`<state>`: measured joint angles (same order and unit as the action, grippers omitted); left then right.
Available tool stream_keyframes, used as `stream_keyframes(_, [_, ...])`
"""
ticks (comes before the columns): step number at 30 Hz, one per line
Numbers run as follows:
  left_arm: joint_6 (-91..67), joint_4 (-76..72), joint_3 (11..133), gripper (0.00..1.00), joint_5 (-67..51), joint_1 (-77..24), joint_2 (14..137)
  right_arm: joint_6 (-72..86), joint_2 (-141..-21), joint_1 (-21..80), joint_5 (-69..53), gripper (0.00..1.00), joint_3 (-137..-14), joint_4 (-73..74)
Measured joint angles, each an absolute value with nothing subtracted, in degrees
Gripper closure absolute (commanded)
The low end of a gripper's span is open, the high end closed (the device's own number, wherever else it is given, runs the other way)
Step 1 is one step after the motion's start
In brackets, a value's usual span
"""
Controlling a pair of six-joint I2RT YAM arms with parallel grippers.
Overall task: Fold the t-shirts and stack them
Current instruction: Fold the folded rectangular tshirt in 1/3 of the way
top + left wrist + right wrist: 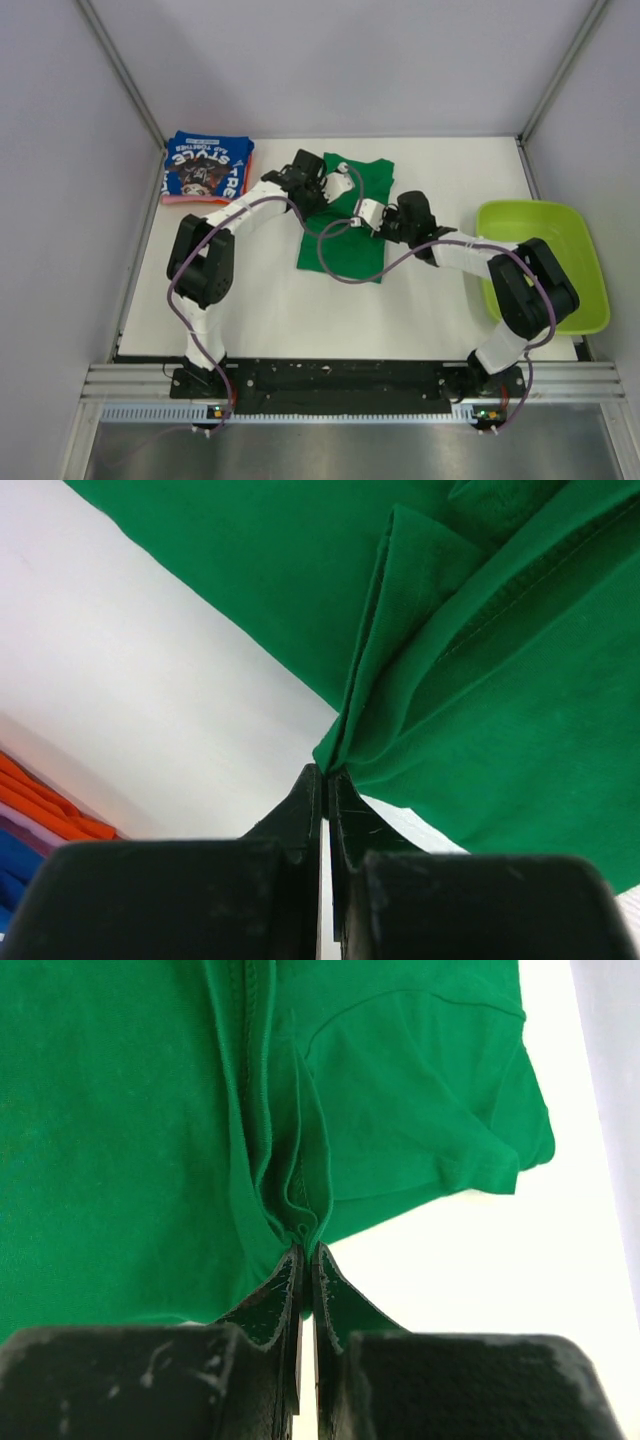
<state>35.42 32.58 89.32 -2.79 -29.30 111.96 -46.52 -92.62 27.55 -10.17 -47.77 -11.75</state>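
Nearest me, the left arm (200, 265) and the right arm (525, 285) rose from their bases at the front edge of the table (270, 310) and bent inward toward its middle. A lime-green plastic tub (590, 270) sat off to the right, beside the right arm's elbow and well apart from any cloth. In the middle of the table lay the green t-shirt (340, 255), partly folded into a tallish strip, its near end flat and its far part rumpled under the two wrists. The right gripper (306, 1250) had its jaws pressed together on a bunched fold of that shirt along a stitched seam, with a short sleeve spread just beyond the pinch. The left gripper (326, 775), a little farther back, was likewise closed tight, nipping a gathered corner of the green cloth where it rose off the white surface in pleats. Farthest away, in the far left corner, the blue t-shirt (207, 168) with white lettering and a dark picture lay folded on top of the orange-pink t-shirt (205, 201), whose edge peeped out along the near side.
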Motion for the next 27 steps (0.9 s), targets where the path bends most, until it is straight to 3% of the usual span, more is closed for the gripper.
stream_keyframes(3, [35.27, 32.53, 90.32, 1.00, -1.96, -29.26, 113.08, -47.37, -94.85, 27.16, -10.46, 1.00, -49.15, -12.01])
stream_keyframes(4, [35.18, 32.47, 90.54, 0.91, -1.80, -29.23, 113.47, -47.62, -95.55, 27.00, -10.57, 1.00, -49.65, -11.99])
stream_keyframes(6, [34.96, 32.27, 91.24, 0.64, -0.97, -29.12, 114.59, -47.92, -96.99, 26.48, -10.63, 0.82, -50.57, -12.03])
stream_keyframes(7, [34.74, 32.23, 91.68, 0.58, -0.36, -29.08, 115.18, -47.81, -97.65, 26.28, -10.41, 0.73, -51.05, -12.03])
stream_keyframes(9, [33.93, 31.90, 93.03, 0.52, 1.72, -28.99, 116.71, -46.72, -98.91, 26.02, -8.56, 0.49, -52.25, -12.40])
stream_keyframes(11, [33.01, 31.40, 95.22, 0.48, 4.10, -28.36, 118.19, -43.99, -99.92, 25.39, -5.54, 0.40, -53.67, -12.88])
stream_keyframes(15, [30.92, 31.40, 101.41, 0.46, 5.41, -26.04, 119.46, -38.70, -97.82, 23.79, -4.34, 0.32, -55.31, -12.47])
stream_keyframes(18, [30.81, 30.55, 101.01, 0.46, 2.13, -23.92, 116.07, -37.65, -89.17, 23.70, -7.73, 0.27, -53.30, -10.70])
stream_keyframes(23, [40.25, 30.06, 82.72, 0.40, -11.25, -23.62, 99.70, -46.52, -67.72, 31.62, -15.03, 0.27, -38.04, -10.59])
stream_keyframes(27, [49.01, 29.76, 67.77, 0.39, -16.75, -28.49, 90.26, -51.27, -69.10, 37.85, -16.27, 0.36, -34.65, -5.48])
